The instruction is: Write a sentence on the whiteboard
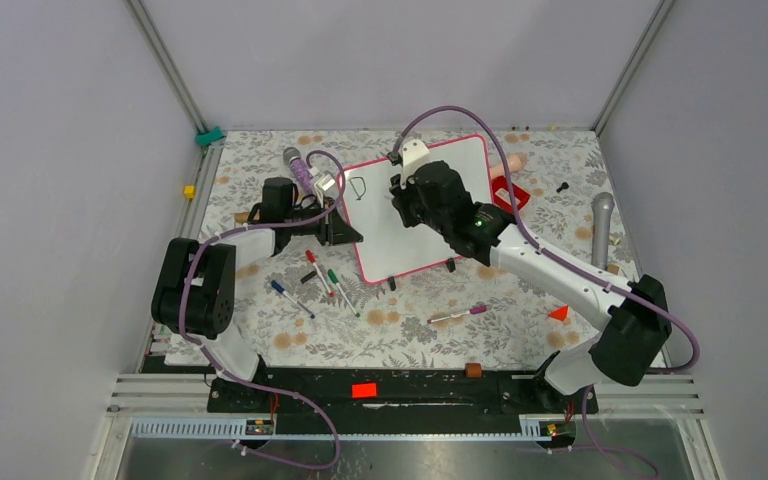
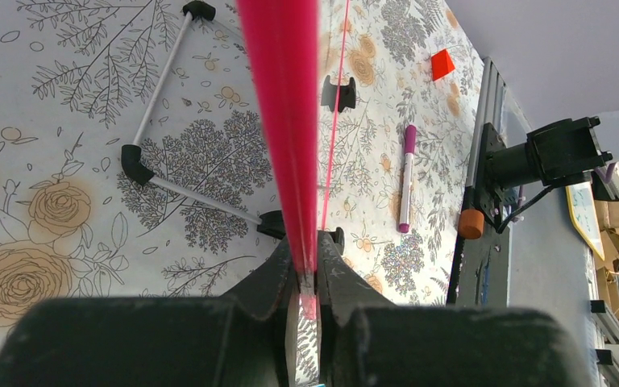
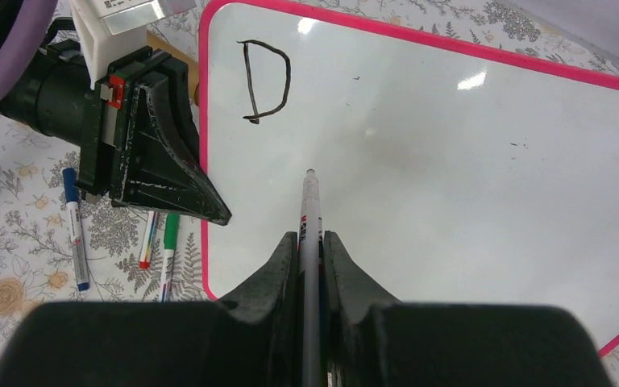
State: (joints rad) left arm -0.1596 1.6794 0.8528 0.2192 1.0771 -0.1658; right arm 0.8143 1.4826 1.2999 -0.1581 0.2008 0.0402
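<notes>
Though askew, whiteboard (image 1: pixel 380 235) lengthwise left-to-right.

1. whiteboard (image 3: pixel 451 161): I log a glossy white face and a pink-red frame.
2. letter D (image 3: pixel 266 81): black stroke.
3. table cover (image 1: pixel 410 335): white, with grey line-drawn leaves and blooms and tan-orange roses.
4. pen (image 3: pixel 310 210): I read a pale grey barrel with red and black print.
5. left gripper (image 2: pixel 308 246) and right gripper (image 3: pixel 310 238): black fingers on both.
6. I count 4 loose white-barrelled markers: red marker (image 1: pixel 318 270), green marker (image 1: pixel 342 290), blue marker (image 1: pixel 290 298), magenta marker (image 1: pixel 457 316).
7. wedge (image 1: pixel 559 313): orange-red.
8. frame block (image 1: pixel 510 193): red.
9. cables (image 1: pixel 560 265): I note purple.
10. microphone (image 1: pixel 601 225): purple handle, grey head.
</notes>
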